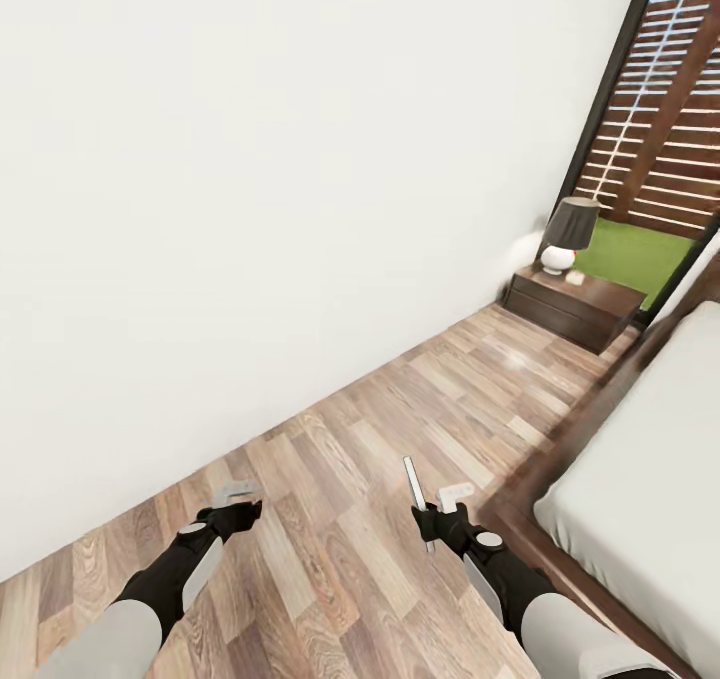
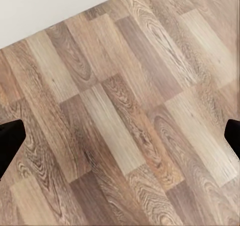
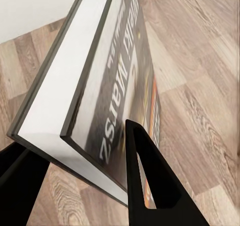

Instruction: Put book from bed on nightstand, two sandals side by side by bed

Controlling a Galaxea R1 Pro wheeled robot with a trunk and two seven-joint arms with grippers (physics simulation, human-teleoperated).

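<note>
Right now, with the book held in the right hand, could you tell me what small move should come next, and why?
Probably turn right toward the nightstand. The right hand already grips the book over the floor beside the bed, while the nightstand stands further to the right by the window, seemingly beyond reach.

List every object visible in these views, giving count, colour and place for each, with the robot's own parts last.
Thick dark-covered hardcover book: one, white lettering, orange band; clamped in the right gripper.
Low dark-brown wooden nightstand: one; against the far wall beside the bed.
Table lamp: one, dark shade, white base; on the nightstand.
Platform bed: one, dark-brown frame, light-grey mattress; at the head view's right.
Wood-plank floor: brown.
Window: one, dark-framed, slatted fence outside.
Left gripper: black, open, over floor.
Right gripper: black, holding the book.
</note>
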